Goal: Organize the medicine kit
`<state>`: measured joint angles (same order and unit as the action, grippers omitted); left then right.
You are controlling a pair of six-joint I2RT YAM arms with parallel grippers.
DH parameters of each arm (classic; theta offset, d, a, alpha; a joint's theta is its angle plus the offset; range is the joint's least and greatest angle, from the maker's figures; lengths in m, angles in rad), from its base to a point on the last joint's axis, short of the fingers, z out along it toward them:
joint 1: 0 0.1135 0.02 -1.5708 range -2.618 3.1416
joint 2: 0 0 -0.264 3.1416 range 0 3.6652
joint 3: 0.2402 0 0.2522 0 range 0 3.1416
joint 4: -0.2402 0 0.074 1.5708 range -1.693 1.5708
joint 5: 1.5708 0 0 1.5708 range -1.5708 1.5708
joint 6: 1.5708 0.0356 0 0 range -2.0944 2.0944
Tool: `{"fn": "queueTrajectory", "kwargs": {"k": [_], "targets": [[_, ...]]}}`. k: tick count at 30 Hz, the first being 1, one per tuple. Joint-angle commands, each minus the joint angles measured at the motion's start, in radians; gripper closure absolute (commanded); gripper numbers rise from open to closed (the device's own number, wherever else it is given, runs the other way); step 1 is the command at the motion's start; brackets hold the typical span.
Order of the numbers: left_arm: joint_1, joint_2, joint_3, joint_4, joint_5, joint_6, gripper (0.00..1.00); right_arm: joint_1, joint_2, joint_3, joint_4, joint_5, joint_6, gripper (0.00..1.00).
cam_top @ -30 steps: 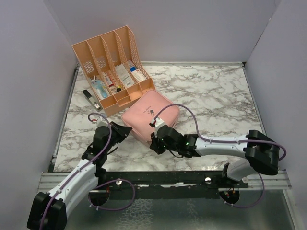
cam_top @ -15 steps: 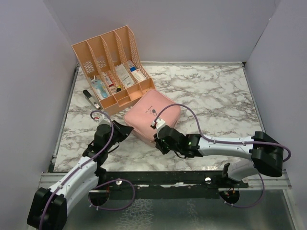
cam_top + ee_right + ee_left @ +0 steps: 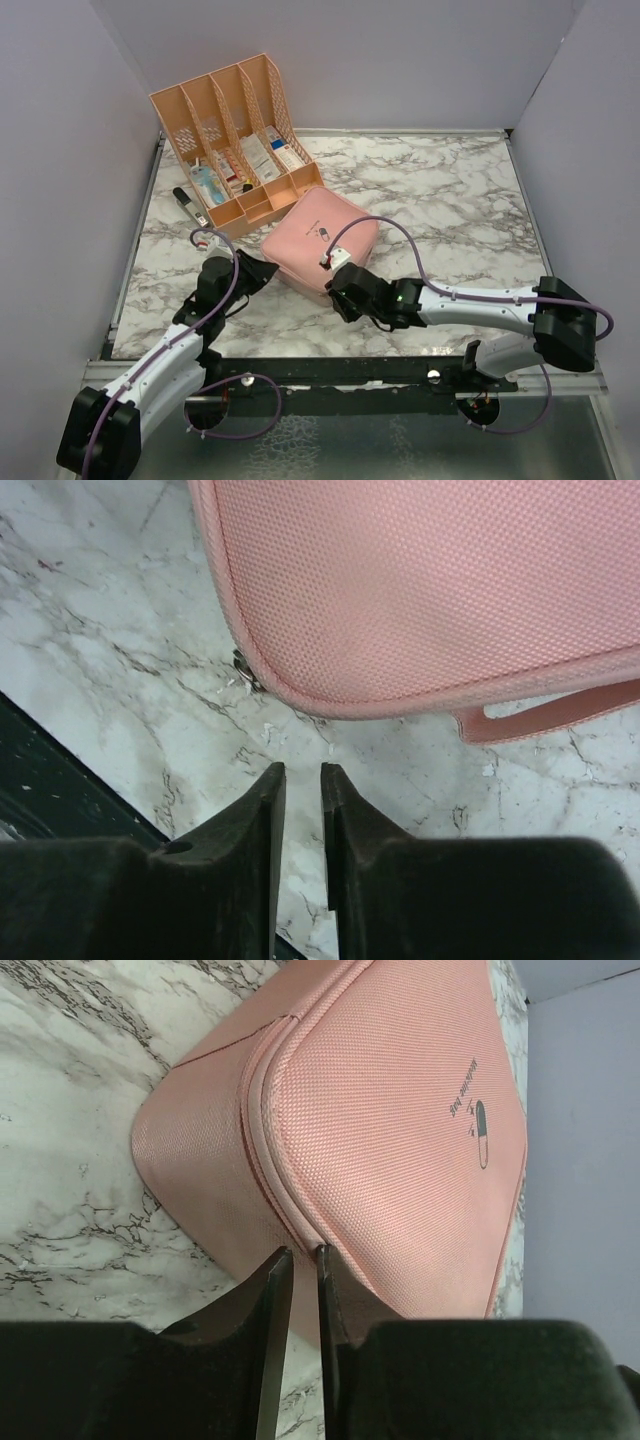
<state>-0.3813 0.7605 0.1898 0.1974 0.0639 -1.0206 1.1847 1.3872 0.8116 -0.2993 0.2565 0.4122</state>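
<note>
Marble table (image 3: 450,200) bears the medicine kit (image 3: 300,235); left jaws nearly together at its seam, right jaws likewise beside it.

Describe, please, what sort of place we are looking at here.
Most likely a robot test booth: plain walls box in a marble-patterned table, the left arm and right arm are mounted at its near edge, and a medicine kit and desk organizer serve as props.

medicine kit (image 3: 312,233) shifted slightly right, right end effector (image 3: 337,297) moved rightward
</note>
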Motion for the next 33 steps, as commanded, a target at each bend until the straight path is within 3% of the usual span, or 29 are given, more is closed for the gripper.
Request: {"fn": "queueTrajectory", "kwargs": {"k": [1,8,16,24,33], "targets": [[0.009,0.008,0.03,0.006,0.003,0.044,0.78,0.006,0.017,-0.02,0.007,-0.039,0.034,0.73],[0.01,0.013,0.052,0.0,0.057,0.082,0.67,0.006,0.047,-0.025,0.139,-0.058,0.133,0.62],[0.01,0.022,0.053,-0.009,0.069,0.093,0.66,0.006,0.049,-0.062,0.21,0.072,0.347,0.57],[0.008,0.054,0.057,-0.002,0.079,0.094,0.65,0.039,0.092,-0.008,0.192,0.161,0.46,0.59],[0.009,0.078,0.056,0.014,0.097,0.087,0.62,0.114,0.187,0.128,0.034,0.368,0.605,0.58]]}}
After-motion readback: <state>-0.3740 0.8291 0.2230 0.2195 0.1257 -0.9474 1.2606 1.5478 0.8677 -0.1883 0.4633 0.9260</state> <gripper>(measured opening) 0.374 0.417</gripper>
